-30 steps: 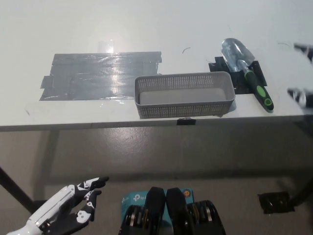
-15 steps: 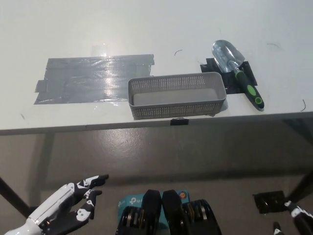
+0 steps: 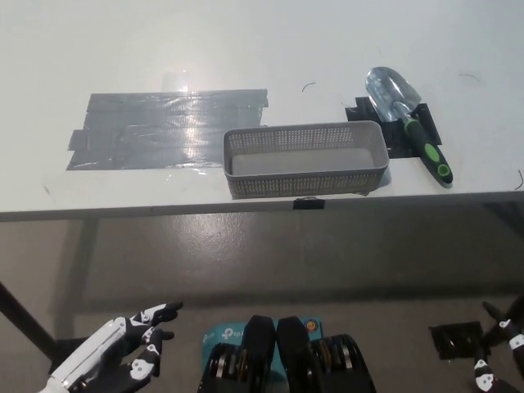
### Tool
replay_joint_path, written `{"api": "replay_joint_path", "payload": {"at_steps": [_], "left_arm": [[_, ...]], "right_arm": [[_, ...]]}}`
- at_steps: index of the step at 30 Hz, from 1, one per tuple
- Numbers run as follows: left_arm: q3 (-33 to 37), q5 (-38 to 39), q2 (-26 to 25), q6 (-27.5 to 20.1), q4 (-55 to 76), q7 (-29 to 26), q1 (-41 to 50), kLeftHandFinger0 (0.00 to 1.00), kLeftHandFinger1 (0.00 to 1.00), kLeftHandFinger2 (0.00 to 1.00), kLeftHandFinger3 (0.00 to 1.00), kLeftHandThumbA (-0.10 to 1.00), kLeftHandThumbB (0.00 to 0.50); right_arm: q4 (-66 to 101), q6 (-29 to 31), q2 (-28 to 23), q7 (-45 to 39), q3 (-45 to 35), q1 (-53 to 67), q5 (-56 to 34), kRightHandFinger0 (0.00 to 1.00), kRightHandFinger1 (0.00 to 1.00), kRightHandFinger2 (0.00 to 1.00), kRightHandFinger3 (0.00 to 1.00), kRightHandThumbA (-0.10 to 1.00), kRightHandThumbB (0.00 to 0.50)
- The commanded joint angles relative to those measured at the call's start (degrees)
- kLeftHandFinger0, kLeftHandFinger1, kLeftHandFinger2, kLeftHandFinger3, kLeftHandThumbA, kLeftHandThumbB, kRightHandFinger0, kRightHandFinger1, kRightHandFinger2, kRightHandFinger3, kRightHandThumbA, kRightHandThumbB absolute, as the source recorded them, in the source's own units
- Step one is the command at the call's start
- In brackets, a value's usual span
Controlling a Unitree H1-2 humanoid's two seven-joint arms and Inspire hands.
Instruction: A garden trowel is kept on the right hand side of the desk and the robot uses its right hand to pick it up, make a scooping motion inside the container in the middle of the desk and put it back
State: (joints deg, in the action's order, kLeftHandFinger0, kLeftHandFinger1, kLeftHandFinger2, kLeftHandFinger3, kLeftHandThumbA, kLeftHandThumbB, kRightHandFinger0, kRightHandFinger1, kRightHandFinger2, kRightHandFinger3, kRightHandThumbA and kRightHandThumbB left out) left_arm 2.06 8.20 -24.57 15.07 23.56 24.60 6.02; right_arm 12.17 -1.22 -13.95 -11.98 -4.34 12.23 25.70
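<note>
The garden trowel (image 3: 409, 121), silver blade and green-and-black handle, lies on a black tape patch (image 3: 358, 110) at the desk's right side. Just left of it stands the grey perforated container (image 3: 307, 182), with nothing inside. My black right hand (image 3: 501, 348) is low at the picture's bottom right, below the desk's edge and far from the trowel. Only some of its spread fingers show, and they hold nothing. My white left hand (image 3: 115, 360) rests at the lower left under the desk, fingers apart and holding nothing.
A wide patch of grey tape (image 3: 164, 127) covers the desk left of the container. The desk's front edge (image 3: 164, 211) runs across the middle of the picture. A black object (image 3: 458, 340) lies on the floor near my right hand.
My right hand has dropped from the right edge beside the trowel to below the desk at the bottom right. The camera shifted slightly. Trowel and container have not moved.
</note>
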Motion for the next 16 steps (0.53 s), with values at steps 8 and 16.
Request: {"api": "replay_joint_path", "payload": {"at_steps": [8, 16], "left_arm": [[-1.2, -0.4, 0.6, -2.9, 0.2, -1.3, 0.1, 0.88, 1.0, 1.0, 1.0, 0.81, 0.087], [-1.9, -0.4, 0.8, -2.7, 0.0, -1.6, 0.0, 0.88, 0.98, 1.0, 1.0, 0.81, 0.087]], "right_arm": [[0.6, 3.6, -2.6, 2.2, 0.2, -1.5, -2.9, 0.97, 1.0, 1.0, 1.0, 0.13, 0.203], [-0.2, 3.2, -3.4, 2.2, 1.0, -2.7, -1.9, 1.0, 1.0, 1.0, 1.0, 0.11, 0.19]]}}
